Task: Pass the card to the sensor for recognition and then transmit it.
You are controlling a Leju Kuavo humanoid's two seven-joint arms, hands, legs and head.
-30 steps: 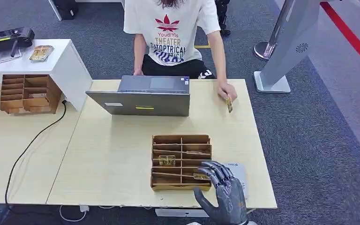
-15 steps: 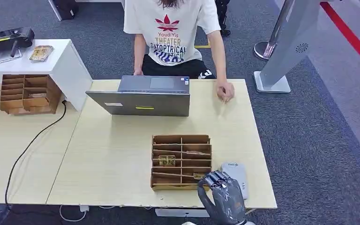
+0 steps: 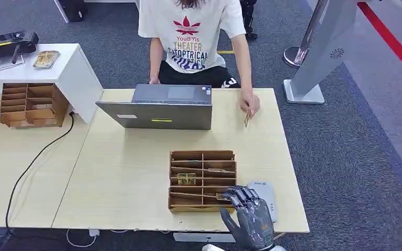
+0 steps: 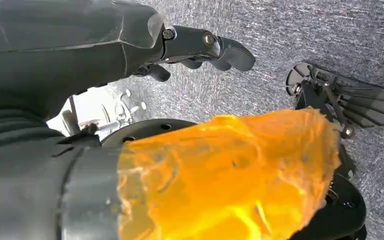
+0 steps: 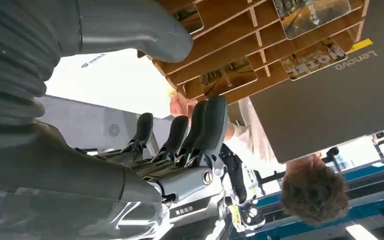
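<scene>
A wooden card organizer [image 3: 202, 180] stands on the table's near right part, with cards [image 3: 186, 179] in its slots. One card [image 3: 223, 197] lies in the near right slot. My right hand [image 3: 248, 217] hovers at the table's near edge, its fingers apart and reaching over that corner slot. It holds nothing. The right wrist view has its fingers [image 5: 200, 130] straight below the organizer [image 5: 240, 35]. The grey sensor [image 3: 266, 194] lies just right of the organizer, beside my hand. My left hand [image 4: 200, 45] hangs over the floor, holding nothing.
Across the table sits a person whose hand pinches a card [image 3: 247, 116] near the open laptop [image 3: 159, 107]. On the left table there is a second organizer [image 3: 29, 104] with a cable [image 3: 36, 157] running from it. A grey stand [image 3: 314, 57] rises from the floor at far right.
My right hand drew back toward the table's near edge, then edged forward over the corner slot. The person's hand turned the card and shifted slightly left.
</scene>
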